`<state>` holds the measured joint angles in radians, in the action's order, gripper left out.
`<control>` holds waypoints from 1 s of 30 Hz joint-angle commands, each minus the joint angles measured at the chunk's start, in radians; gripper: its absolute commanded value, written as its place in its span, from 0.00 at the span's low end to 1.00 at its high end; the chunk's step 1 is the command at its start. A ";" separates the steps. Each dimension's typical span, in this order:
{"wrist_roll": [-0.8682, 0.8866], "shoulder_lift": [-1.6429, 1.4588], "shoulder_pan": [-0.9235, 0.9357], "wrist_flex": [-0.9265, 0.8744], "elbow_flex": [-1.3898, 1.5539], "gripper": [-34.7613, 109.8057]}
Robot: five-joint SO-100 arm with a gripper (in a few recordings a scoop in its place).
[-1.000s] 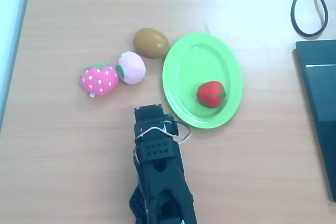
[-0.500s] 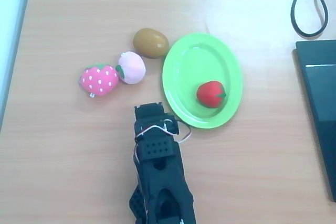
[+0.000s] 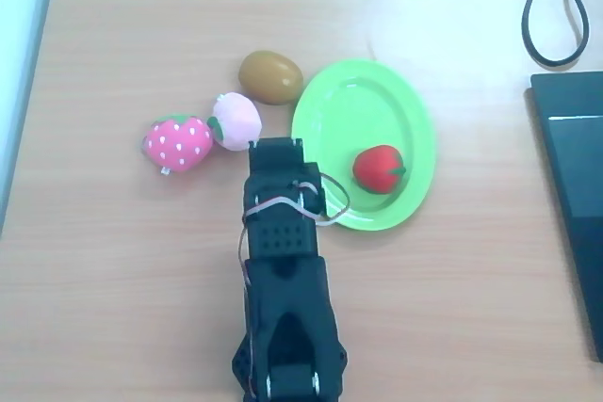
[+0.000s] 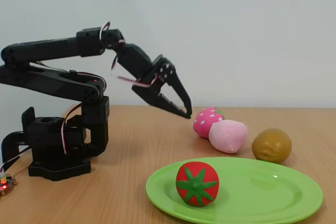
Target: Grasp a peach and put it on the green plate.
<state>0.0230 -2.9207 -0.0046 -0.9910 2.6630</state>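
Four toy fruits on worktop (image 3: 113,270): strawberry (image 3: 177,142), then peach (image 3: 236,120) touching it, brown kiwi (image 3: 270,76) beside green plate (image 3: 339,115), red tomato (image 3: 378,168) on plate. Hand (image 4: 184,109) raised near peach, empty; jaws closed.

I log, off the tool's tip: hot-pink white-dotted toy strawberry (image 3: 177,143) to its left; brown egg-shaped toy fruit (image 3: 270,76) beyond it; red toy tomato (image 3: 378,168) to its right; black cable loop (image 3: 563,7) and dark flat panel (image 3: 575,195) far right.
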 commanded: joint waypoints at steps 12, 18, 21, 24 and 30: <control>0.063 0.167 0.021 -0.002 -0.175 0.19; 0.044 0.222 0.015 -0.005 -0.184 0.27; 0.031 0.268 0.011 -0.005 -0.190 0.37; 0.014 0.308 0.011 -0.005 -0.199 0.42; 0.009 0.373 -0.002 -0.005 -0.232 0.48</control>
<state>0.0215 -2.5571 0.0031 -0.9925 2.4758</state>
